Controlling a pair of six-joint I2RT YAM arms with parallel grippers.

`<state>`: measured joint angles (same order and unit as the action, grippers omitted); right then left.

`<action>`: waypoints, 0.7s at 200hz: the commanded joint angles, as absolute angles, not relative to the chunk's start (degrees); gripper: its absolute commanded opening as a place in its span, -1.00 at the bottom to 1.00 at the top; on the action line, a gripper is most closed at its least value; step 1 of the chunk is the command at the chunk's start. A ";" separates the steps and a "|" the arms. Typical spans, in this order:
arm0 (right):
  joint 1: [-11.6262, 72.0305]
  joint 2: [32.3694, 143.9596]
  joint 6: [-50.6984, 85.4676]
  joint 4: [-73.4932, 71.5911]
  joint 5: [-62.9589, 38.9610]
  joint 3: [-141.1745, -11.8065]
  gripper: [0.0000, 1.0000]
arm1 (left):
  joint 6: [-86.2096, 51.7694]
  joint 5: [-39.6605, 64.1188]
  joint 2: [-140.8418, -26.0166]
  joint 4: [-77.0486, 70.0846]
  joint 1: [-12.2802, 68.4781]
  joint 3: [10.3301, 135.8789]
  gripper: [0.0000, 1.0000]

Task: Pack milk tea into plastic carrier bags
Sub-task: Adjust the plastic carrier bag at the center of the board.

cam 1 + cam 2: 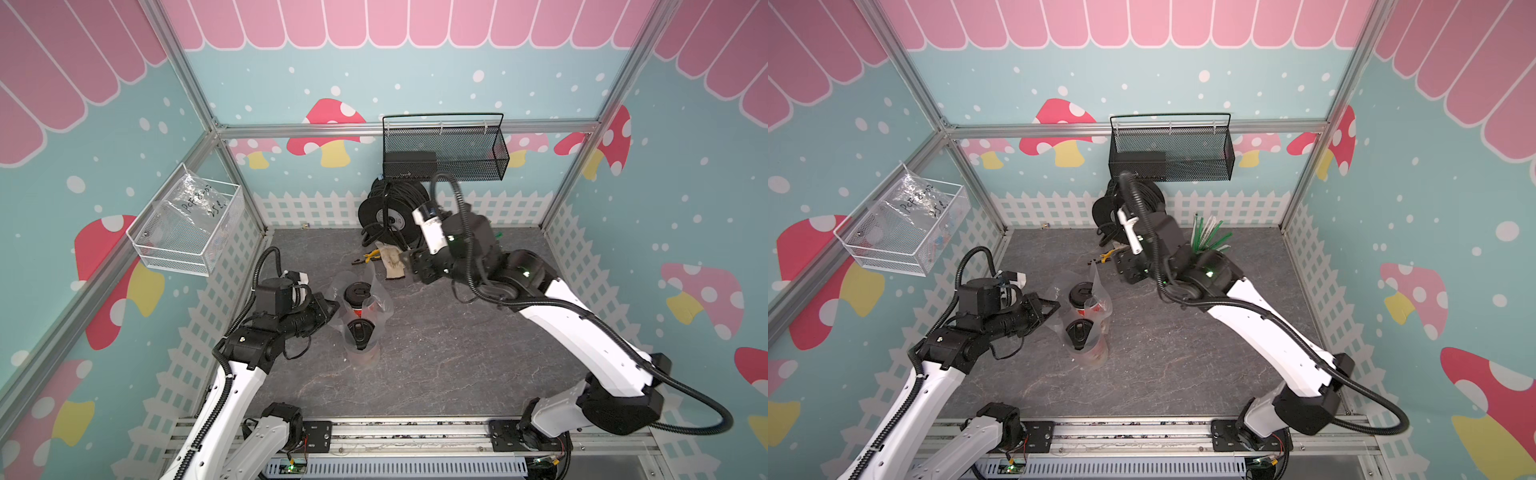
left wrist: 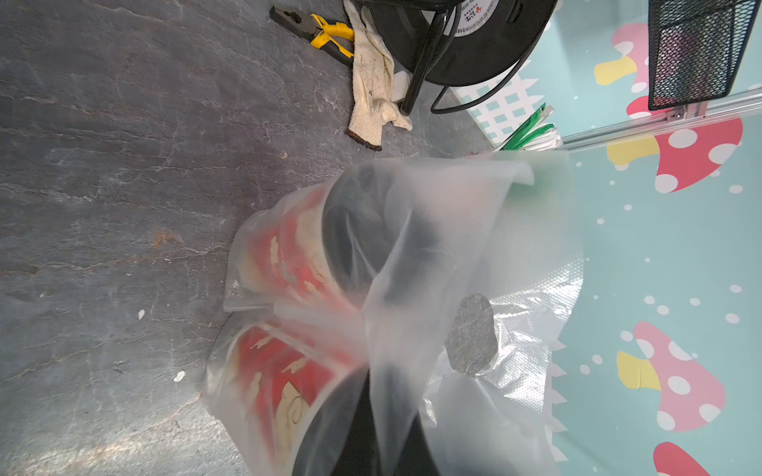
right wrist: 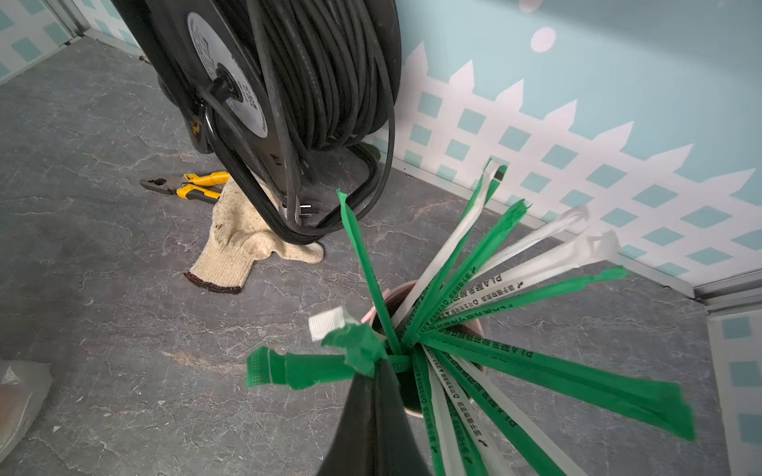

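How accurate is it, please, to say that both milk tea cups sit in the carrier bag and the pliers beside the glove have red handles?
Nearly: the pliers have yellow handles, not red, as the right wrist view shows. They lie beside the glove, and the far milk tea cup and the near milk tea cup sit in the carrier bag.

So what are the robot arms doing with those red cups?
The far milk tea cup and the near milk tea cup both stand inside the clear plastic bag. The left claw is shut, pinching the bag's top. The right claw is at the back over the green-white straws; I can't tell if it grips one.
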<state>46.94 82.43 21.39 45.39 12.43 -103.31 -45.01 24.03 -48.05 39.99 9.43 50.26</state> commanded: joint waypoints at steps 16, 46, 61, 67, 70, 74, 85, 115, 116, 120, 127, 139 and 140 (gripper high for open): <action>33.97 79.24 15.69 41.08 13.03 -86.47 0.46 | -44.98 24.40 -47.03 39.64 9.05 49.78 -1.00; 28.66 77.45 12.36 34.56 9.57 -78.22 0.46 | -45.35 25.06 -46.85 39.68 9.01 49.92 -1.00; 27.34 75.91 10.89 30.21 8.17 -73.97 0.46 | -45.21 24.76 -46.52 39.76 9.03 49.51 -1.00; 27.05 75.47 10.09 28.86 7.59 -72.86 0.45 | -45.12 24.59 -46.34 39.84 9.04 49.27 -1.00; 26.92 75.26 9.64 28.22 7.39 -72.27 0.45 | -45.06 24.60 -46.32 39.88 9.01 49.15 -1.00; 26.70 75.03 9.17 27.27 7.38 -71.58 0.44 | -44.96 24.45 -46.30 40.03 9.04 49.01 -1.00; 26.01 74.54 8.26 25.28 7.91 -70.01 0.43 | -44.95 24.27 -46.06 40.02 8.97 48.50 -1.00; 22.46 75.40 6.91 21.75 4.40 -68.64 0.31 | -44.66 25.09 -46.96 39.73 8.97 48.50 -1.00; 22.39 75.45 6.84 21.69 4.18 -68.64 0.31 | -44.65 25.16 -46.99 39.77 8.97 48.55 -1.00; 21.98 75.76 6.70 21.32 3.54 -68.64 0.29 | -44.59 25.15 -47.06 39.78 8.96 48.73 -1.00; 21.51 76.38 6.40 20.73 2.90 -68.64 0.28 | -44.56 24.92 -47.11 39.78 8.96 48.94 -1.00; 20.65 77.77 5.71 20.05 2.21 -68.87 0.21 | -44.61 24.67 -47.09 39.81 8.92 49.30 -1.00; 20.61 77.86 5.62 20.09 2.16 -68.93 0.20 | -44.59 24.64 -47.10 39.81 8.94 49.35 -1.00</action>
